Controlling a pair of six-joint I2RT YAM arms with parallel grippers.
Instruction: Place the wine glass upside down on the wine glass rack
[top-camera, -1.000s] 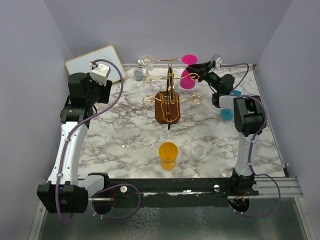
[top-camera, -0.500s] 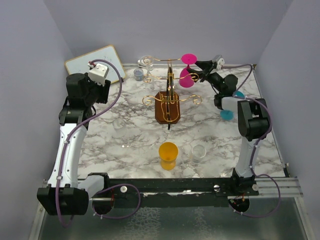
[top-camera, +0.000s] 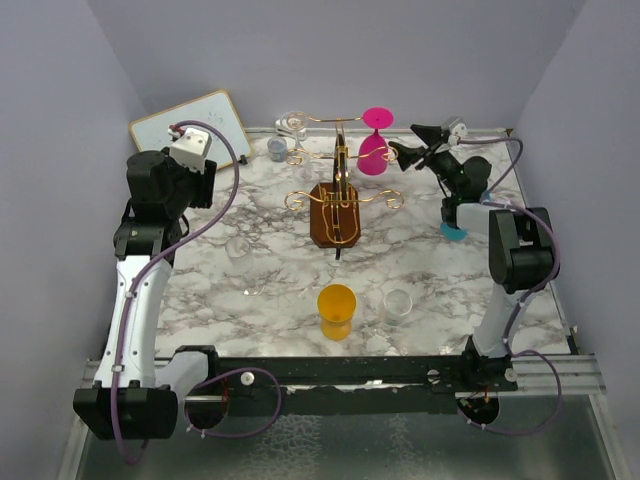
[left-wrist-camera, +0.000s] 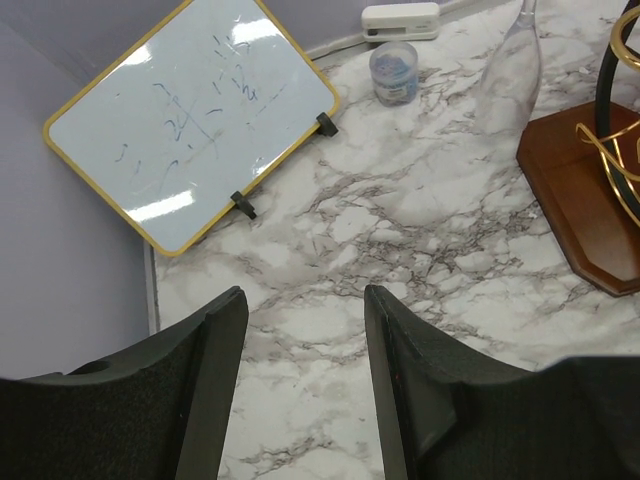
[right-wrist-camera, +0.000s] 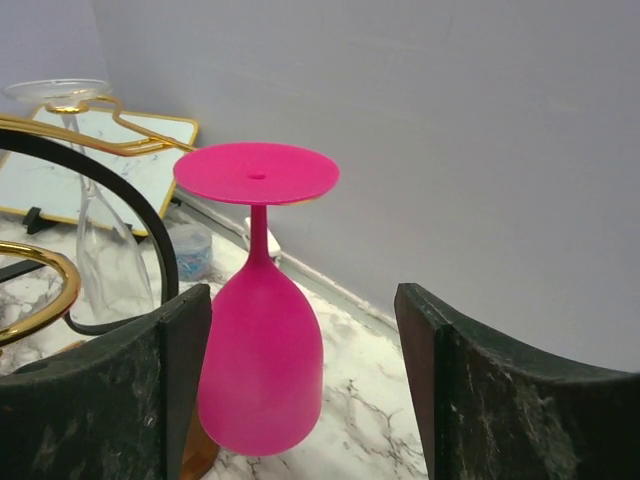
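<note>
Right wrist view. Right end effector: fingers apart, touching nothing. Pink wine glass: inverted, just ahead between the fingers, foot on a wine glass rack arm. Advice: retreat straight and level, clear of the bowl. Left end effector: apart, empty.

plain lilac walls, white marble tabletop
</note>
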